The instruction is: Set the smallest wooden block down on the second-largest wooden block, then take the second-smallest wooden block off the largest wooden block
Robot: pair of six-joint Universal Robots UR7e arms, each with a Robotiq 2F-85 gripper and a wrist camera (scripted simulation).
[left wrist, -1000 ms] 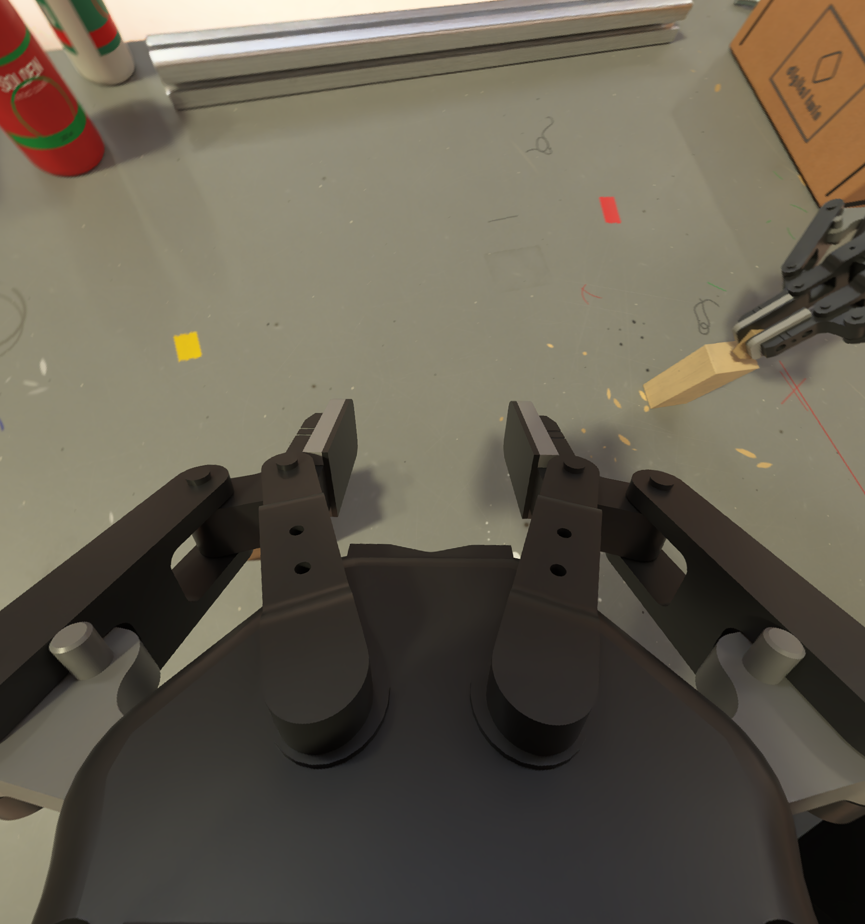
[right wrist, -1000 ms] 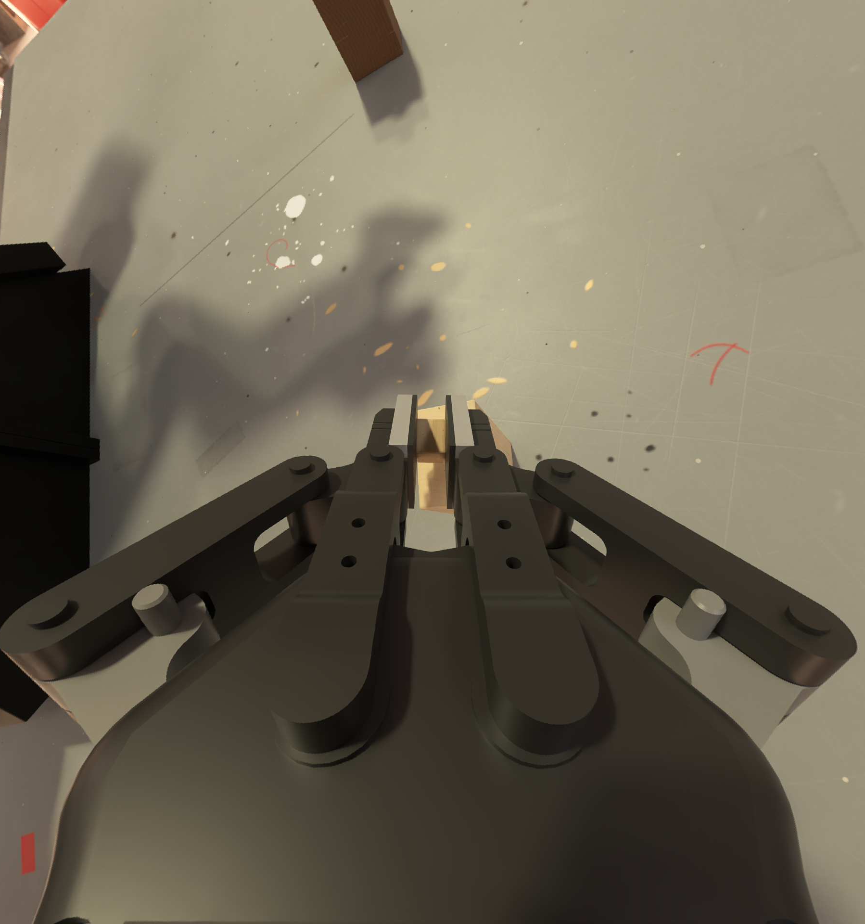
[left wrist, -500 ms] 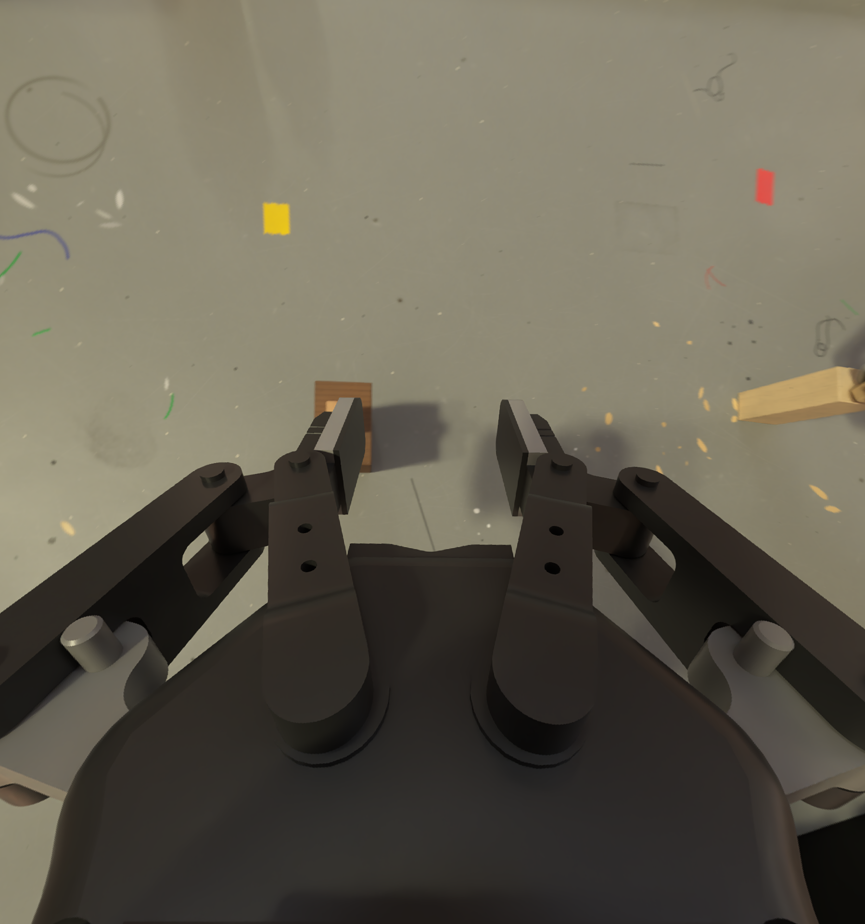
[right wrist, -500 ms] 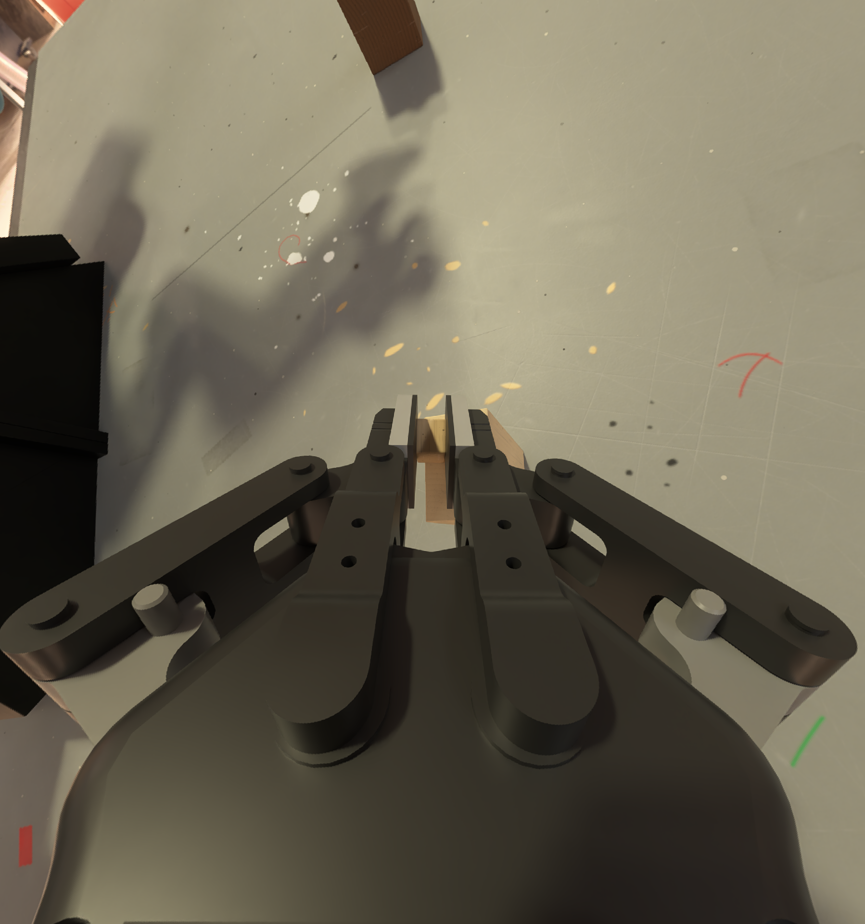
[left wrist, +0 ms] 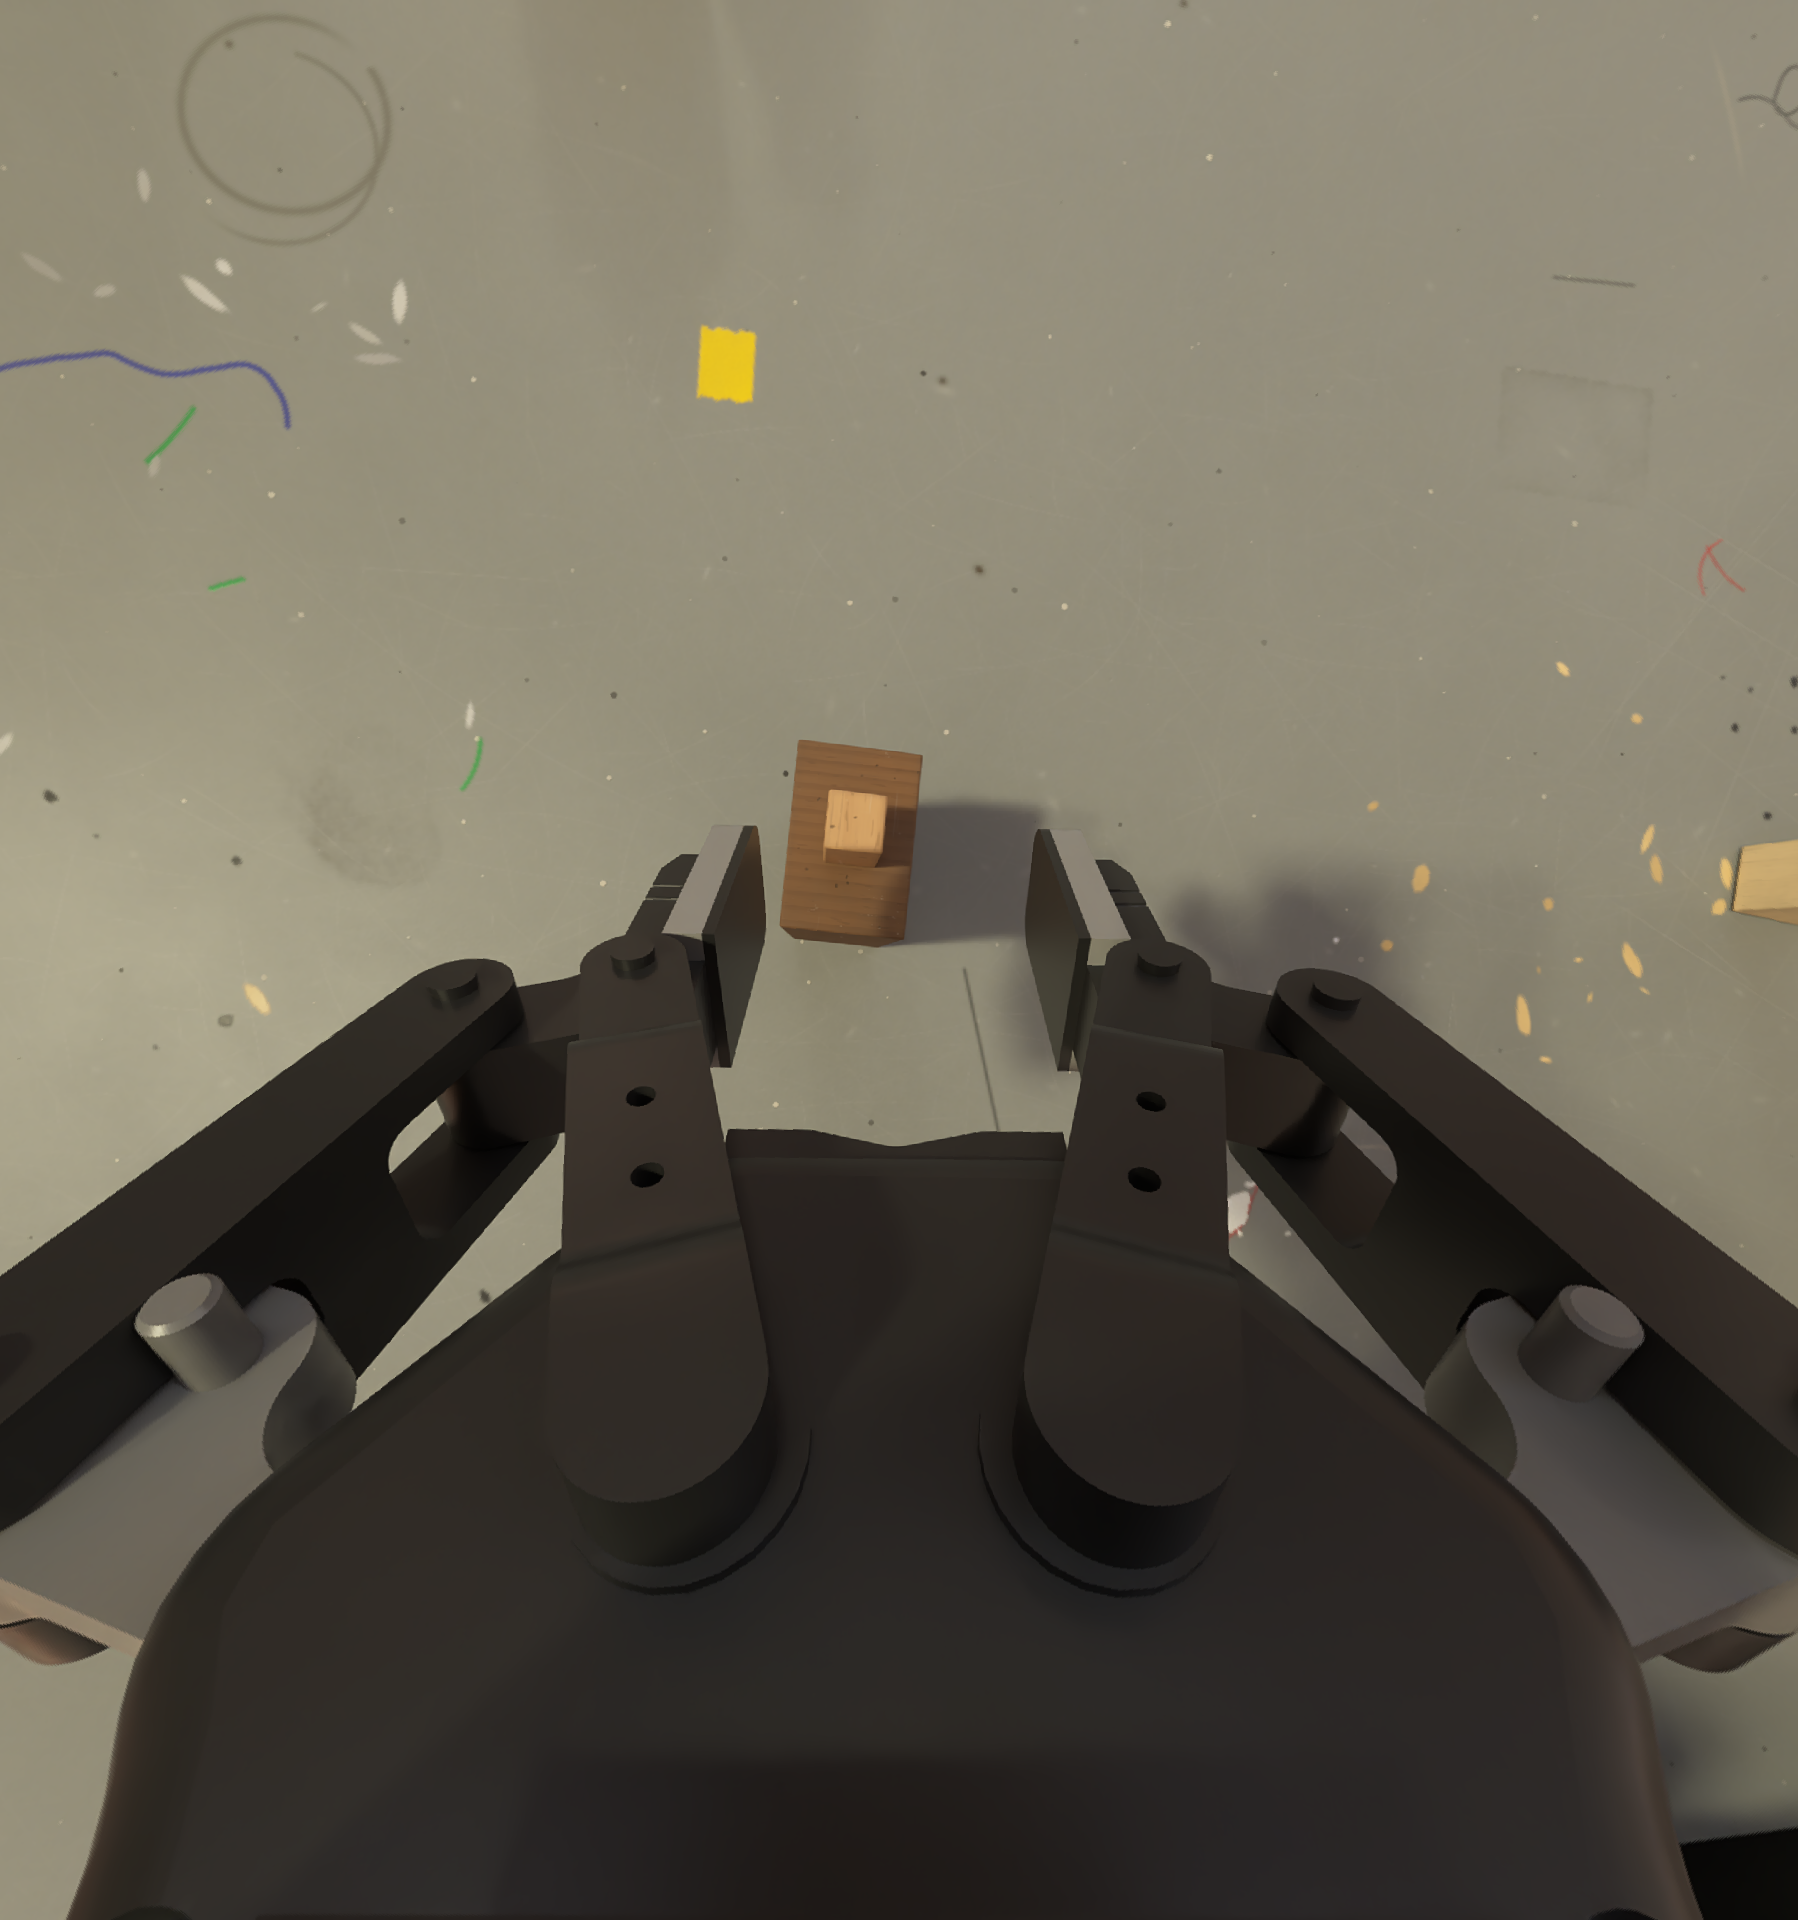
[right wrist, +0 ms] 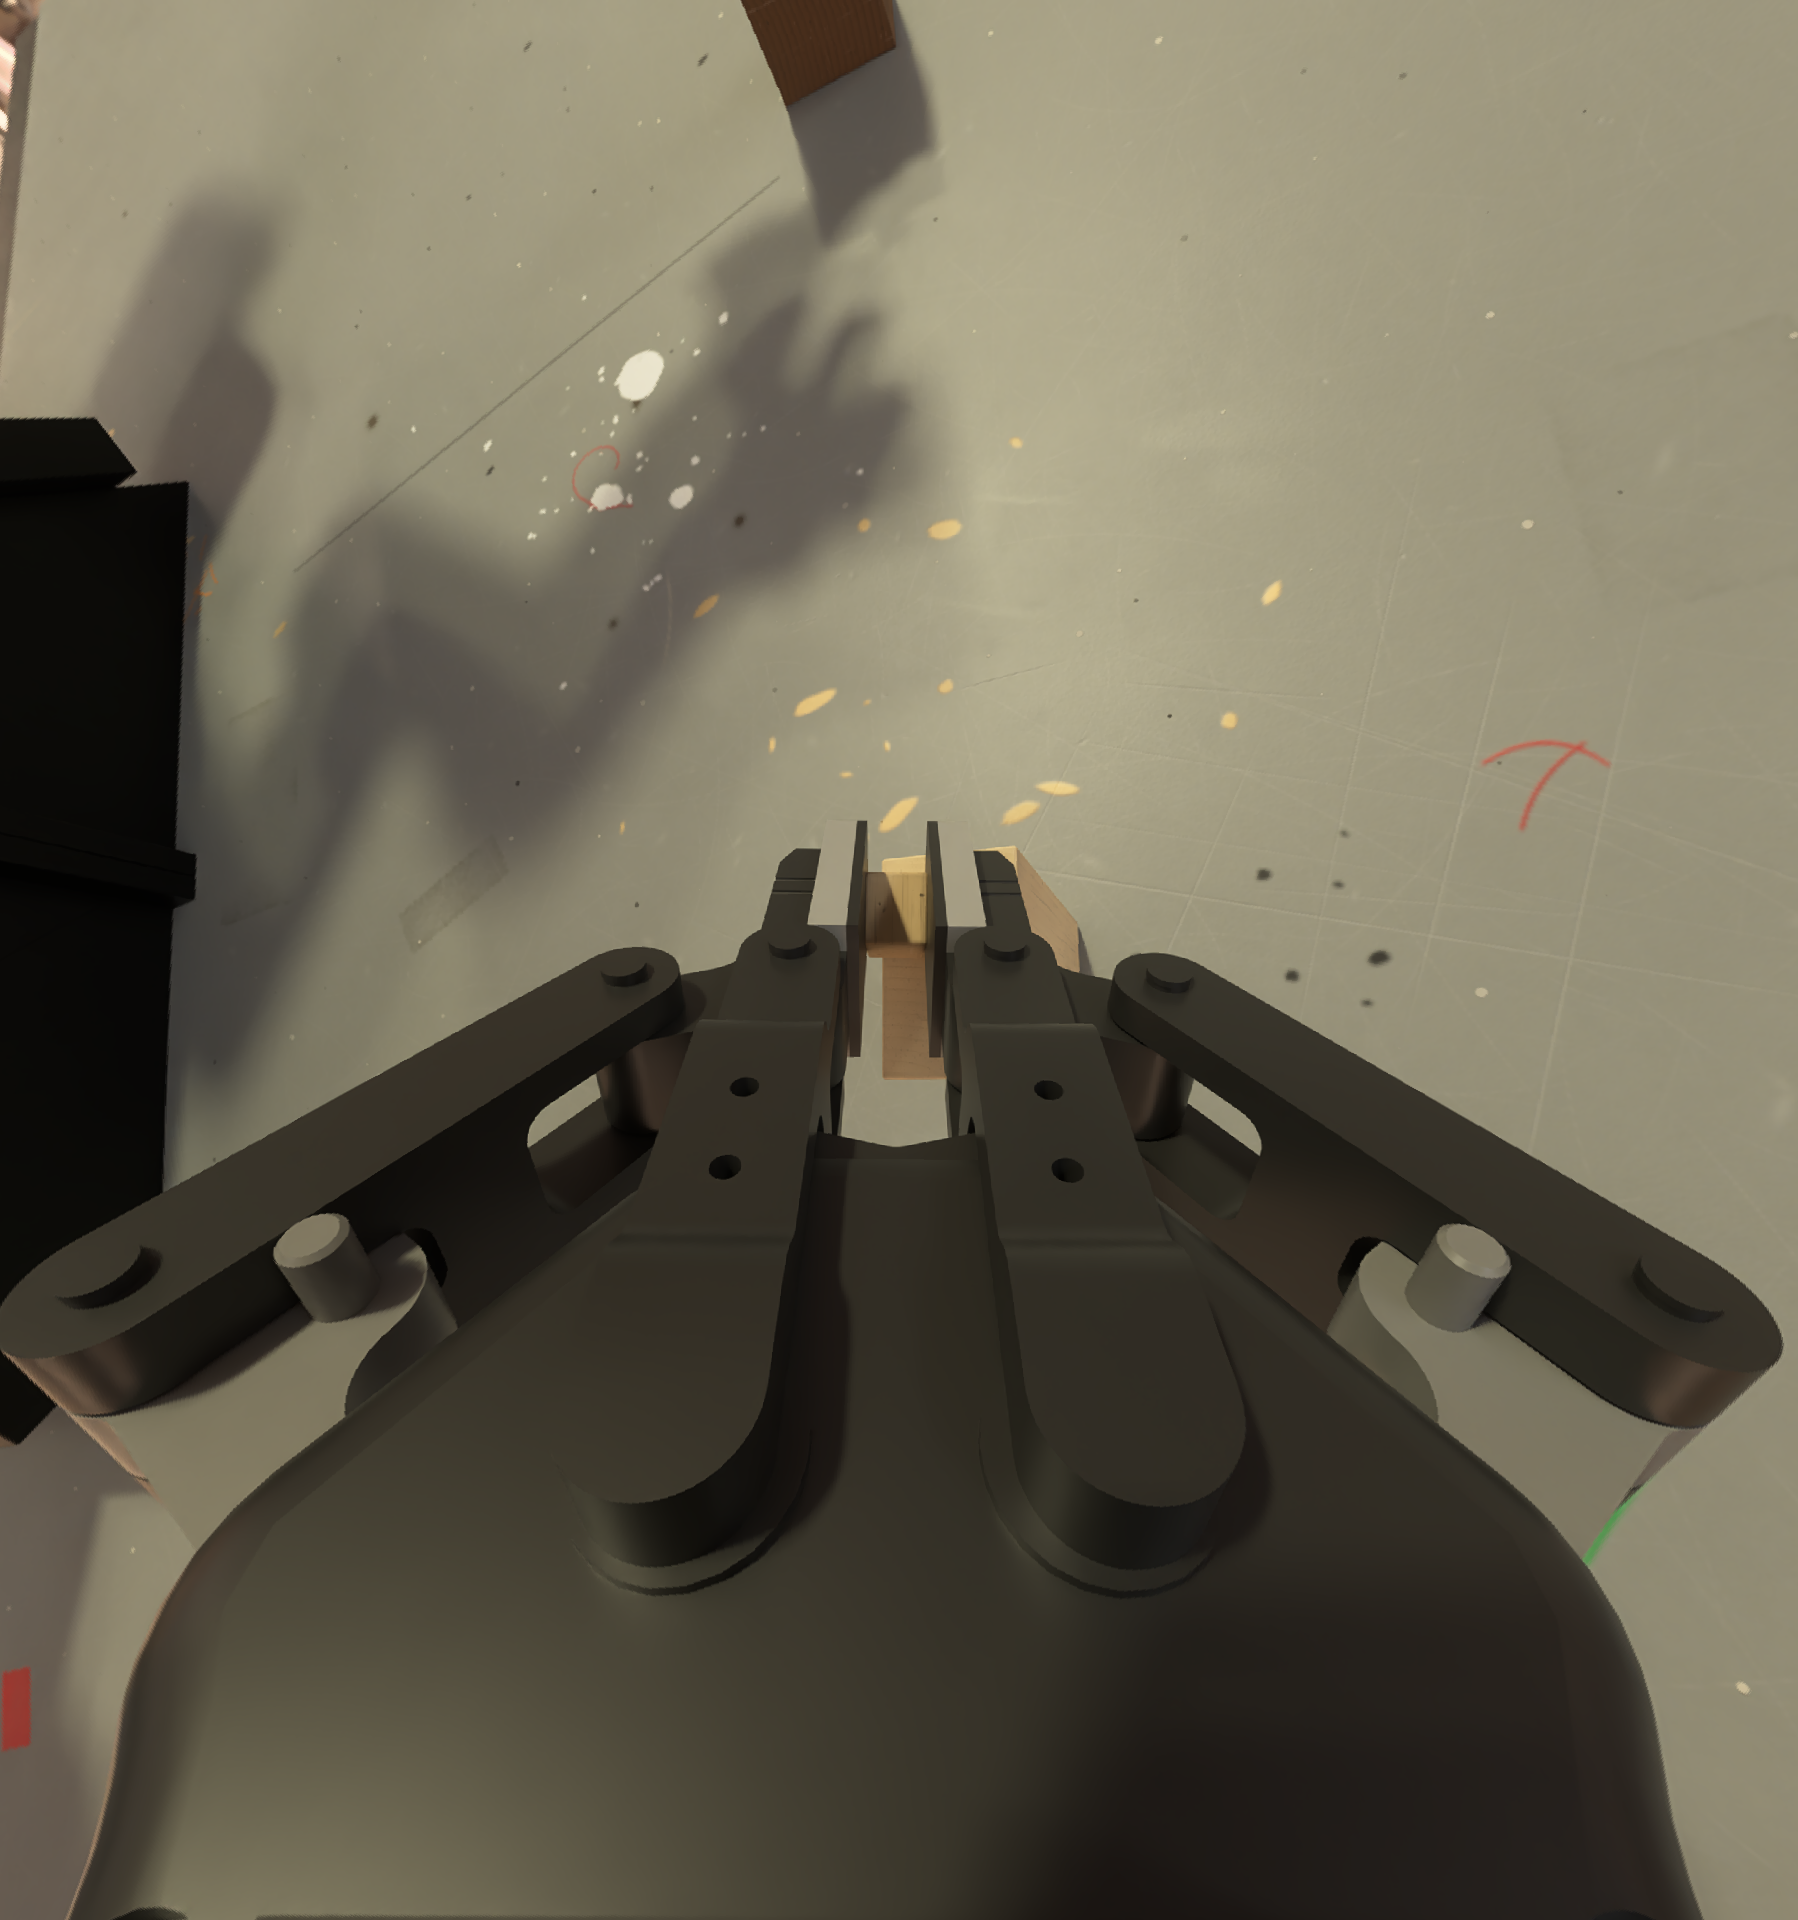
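Evidently unmarked wooden blocks (left wrist: 849, 842), no writing.

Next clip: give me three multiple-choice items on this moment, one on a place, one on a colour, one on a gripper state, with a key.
1. Where is the small light cube?
A. on the dark brown block
B. on the bare table
C. between the left gripper's fingertips

2. What colour is the tape patch beyond the brown block?
A. blue
B. yellow
C. white

3. How is the right gripper?
A. wide open
B. out of view
C. shut on a pale wooden block

Key: 1 A, the cube rests on the brown block's top face. 2 B, the patch is plain yellow. 3 C, its fingers press both sides of the pale block, while the left gripper stands open.
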